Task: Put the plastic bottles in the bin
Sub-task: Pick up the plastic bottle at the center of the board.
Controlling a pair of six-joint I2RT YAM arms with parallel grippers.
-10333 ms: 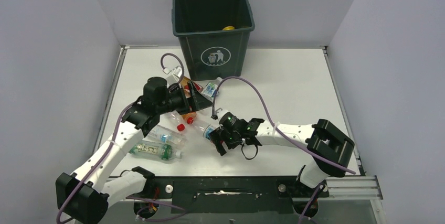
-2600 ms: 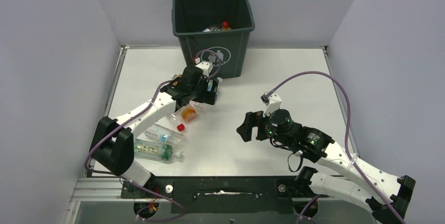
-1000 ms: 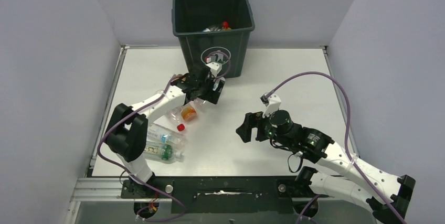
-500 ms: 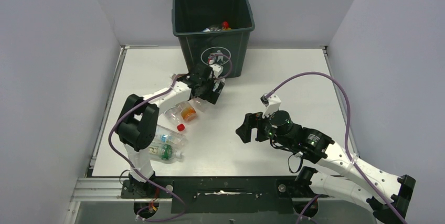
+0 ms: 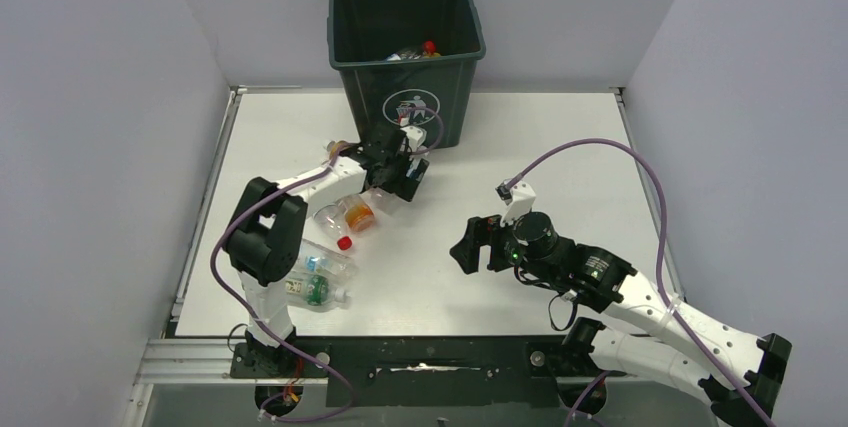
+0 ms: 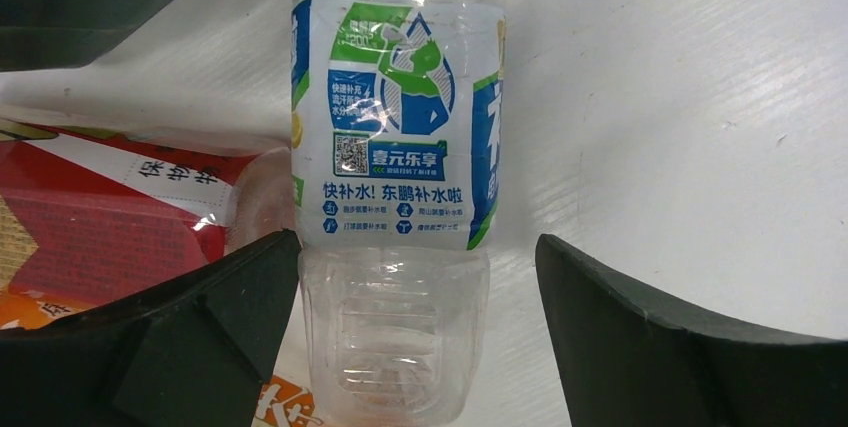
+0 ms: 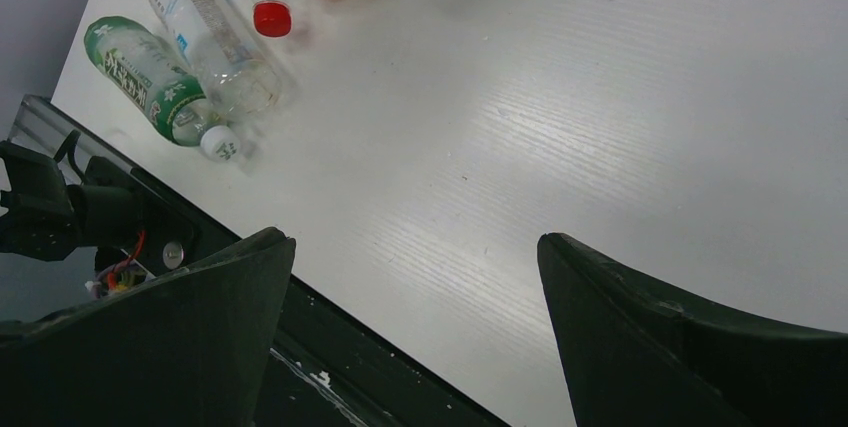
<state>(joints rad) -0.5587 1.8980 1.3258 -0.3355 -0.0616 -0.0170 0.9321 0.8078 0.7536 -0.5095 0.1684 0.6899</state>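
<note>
step: left gripper (image 6: 417,262) straddling blue-green-label bottle (image 6: 395,147) by bin (image 5: 450,97)
left claw: wide open, no grip yet
right gripper (image 7: 415,257): wide open, empty
next: close, lift over rim

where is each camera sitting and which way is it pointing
Top: above and behind, looking down at the table and bin; left arm and right arm show.
Left wrist: on the left gripper, looking down at a blue-green-label bottle between its open fingers.
Right wrist: on the right gripper, looking down over bare table toward the near left corner; its open fingers show.
Shared: top and right wrist both show the green-label bottle lying near left.
</note>
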